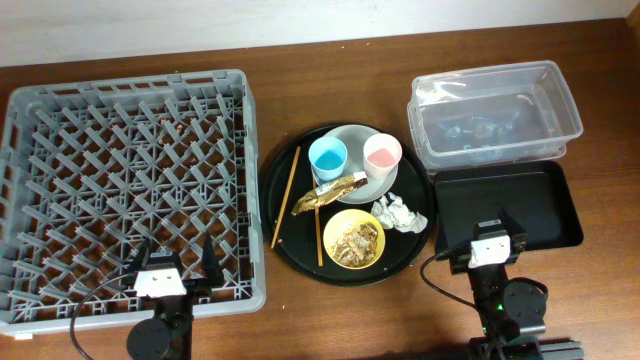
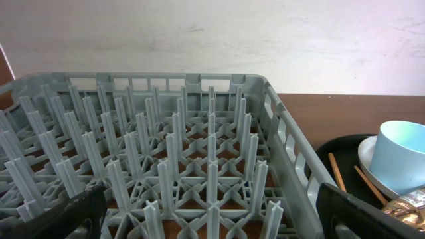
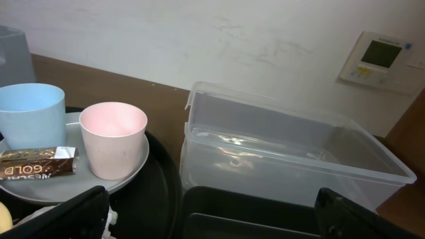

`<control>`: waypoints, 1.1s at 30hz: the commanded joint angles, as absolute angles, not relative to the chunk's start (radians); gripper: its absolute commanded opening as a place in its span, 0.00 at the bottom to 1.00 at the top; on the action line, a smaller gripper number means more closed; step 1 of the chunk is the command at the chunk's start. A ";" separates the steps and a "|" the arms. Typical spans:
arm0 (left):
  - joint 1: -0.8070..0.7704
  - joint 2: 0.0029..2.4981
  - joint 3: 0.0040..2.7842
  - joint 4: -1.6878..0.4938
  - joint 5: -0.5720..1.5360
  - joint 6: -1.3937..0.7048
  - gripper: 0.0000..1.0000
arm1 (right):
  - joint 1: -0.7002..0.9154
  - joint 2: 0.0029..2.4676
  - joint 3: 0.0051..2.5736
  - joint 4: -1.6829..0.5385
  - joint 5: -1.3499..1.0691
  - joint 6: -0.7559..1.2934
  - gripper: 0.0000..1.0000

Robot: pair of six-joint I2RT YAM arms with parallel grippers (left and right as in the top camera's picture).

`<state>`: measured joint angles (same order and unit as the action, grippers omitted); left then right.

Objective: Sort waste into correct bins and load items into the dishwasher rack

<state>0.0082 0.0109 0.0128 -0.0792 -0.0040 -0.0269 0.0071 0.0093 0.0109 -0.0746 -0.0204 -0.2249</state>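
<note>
The grey dishwasher rack (image 1: 130, 85) fills the left. A round black tray (image 1: 285, 255) holds a grey plate (image 1: 352, 137) with a blue cup (image 1: 327, 157) and a pink cup (image 1: 382, 153). It also holds a gold foil wrapper (image 1: 328, 194), a white napkin (image 1: 397, 212), a yellow bowl (image 1: 354, 239) of food scraps and two chopsticks (image 1: 286, 196). The clear tub (image 1: 490, 78) and the black rectangular tray (image 1: 530, 205) are at the right. My left gripper (image 1: 175, 258) is open over the rack's near edge (image 2: 212, 222). My right gripper (image 1: 488, 235) is open over the black tray's near edge (image 3: 212, 222).
The clear tub (image 3: 285, 146) holds nothing solid that I can make out. A wall runs along the table's far edge. The round tray sits right up against the rack. The arm bases stand at the near edge.
</note>
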 commanded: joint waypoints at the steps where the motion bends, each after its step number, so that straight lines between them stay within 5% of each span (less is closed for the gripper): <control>1: 0.012 0.007 0.009 -0.083 0.011 -0.040 0.99 | 0.001 0.004 0.006 -0.079 -0.023 -0.224 0.99; 16: 0.012 0.007 0.032 0.096 0.082 -0.022 0.99 | 0.001 0.004 0.006 -0.079 -0.023 -0.224 0.99; 22: 0.012 0.133 0.416 -0.225 0.191 -0.022 0.99 | 0.001 0.004 0.006 -0.079 -0.023 -0.224 0.99; 30: 0.011 0.953 1.438 -0.953 0.387 -0.022 0.99 | 0.001 0.004 0.006 -0.079 -0.023 -0.224 0.99; 33: 0.011 1.187 1.691 -1.044 0.505 -0.022 0.99 | 0.001 0.004 0.006 -0.079 -0.023 -0.224 0.99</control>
